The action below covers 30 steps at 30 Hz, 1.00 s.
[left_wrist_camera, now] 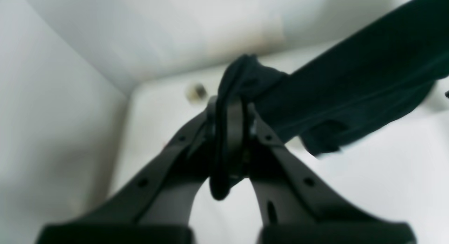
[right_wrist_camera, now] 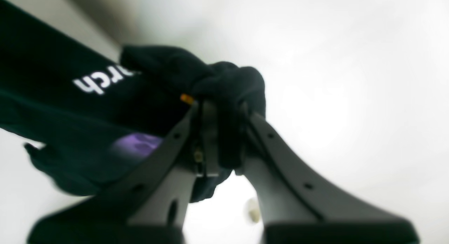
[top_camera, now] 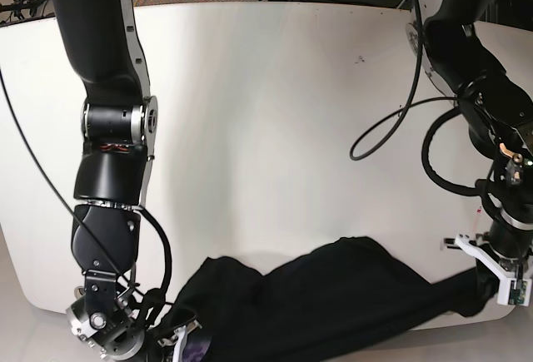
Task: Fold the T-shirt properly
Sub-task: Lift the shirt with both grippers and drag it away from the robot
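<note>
The black T-shirt (top_camera: 333, 295) hangs stretched between my two grippers along the table's near edge, sagging in the middle. My left gripper (left_wrist_camera: 229, 117) is shut on a bunched black edge of the T-shirt (left_wrist_camera: 350, 93); in the base view it (top_camera: 487, 283) is at the lower right. My right gripper (right_wrist_camera: 219, 110) is shut on another bunch of the T-shirt (right_wrist_camera: 70, 107), where white letters "rch" show and a purple patch lies below. In the base view it (top_camera: 171, 333) is at the bottom left. The emoji print is hidden.
The white table (top_camera: 275, 129) spreads behind the shirt. A black cable (top_camera: 391, 125) loops on it at the right. Both arms stand over the near corners. A small dark mark (left_wrist_camera: 196, 91) shows on the table in the left wrist view.
</note>
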Tool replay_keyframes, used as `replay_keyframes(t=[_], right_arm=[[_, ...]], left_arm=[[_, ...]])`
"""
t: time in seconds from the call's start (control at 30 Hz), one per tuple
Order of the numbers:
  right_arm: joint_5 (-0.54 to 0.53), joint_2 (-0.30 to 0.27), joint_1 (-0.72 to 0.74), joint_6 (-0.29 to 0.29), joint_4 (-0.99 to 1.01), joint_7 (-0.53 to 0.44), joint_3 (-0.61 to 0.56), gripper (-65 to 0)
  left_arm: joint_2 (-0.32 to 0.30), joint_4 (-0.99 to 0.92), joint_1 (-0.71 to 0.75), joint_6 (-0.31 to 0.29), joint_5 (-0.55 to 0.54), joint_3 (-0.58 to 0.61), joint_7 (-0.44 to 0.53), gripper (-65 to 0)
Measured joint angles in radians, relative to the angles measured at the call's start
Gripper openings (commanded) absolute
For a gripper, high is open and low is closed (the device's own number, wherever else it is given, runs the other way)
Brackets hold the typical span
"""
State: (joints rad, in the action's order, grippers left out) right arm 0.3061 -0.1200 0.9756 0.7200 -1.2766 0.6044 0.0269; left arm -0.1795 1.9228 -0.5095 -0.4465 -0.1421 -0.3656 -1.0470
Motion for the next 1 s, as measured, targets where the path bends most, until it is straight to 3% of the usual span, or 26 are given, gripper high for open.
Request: replay_keyframes(t=[0.23,0.37,0.7,0.8,1.0], right_arm=[[-0.018,0.005,-0.022,0.003,-0.122,0.090,0.002,-63.4],[-0.014,0.001,-0.142,0.002,-0.202,0.109,0.024,-63.4],[-0.022,0.058,-0.528,0.006,-0.333,0.107,0.167,-63.4],[-0.021,0.089,-0.645,-0.015,-0.362,0.139,0.236,-63.4],[-0.141,0.084,-0.819,-0.018,-0.393,0.164,0.294,-63.1]], left_arm=[[-0.012,0.002,-0.030,-0.006,0.004,0.002,-0.009,-65.0],[-0.012,0.002,0.018,-0.063,0.002,0.002,0.001,-65.0],[-0.005,0.008,0.307,-0.096,-0.011,-0.039,0.001,-65.0],[-0.004,0.013,0.414,-0.145,0.033,-0.082,-0.005,-65.0],[-0.010,0.012,0.572,-0.225,0.050,-0.183,0.028,-65.0]])
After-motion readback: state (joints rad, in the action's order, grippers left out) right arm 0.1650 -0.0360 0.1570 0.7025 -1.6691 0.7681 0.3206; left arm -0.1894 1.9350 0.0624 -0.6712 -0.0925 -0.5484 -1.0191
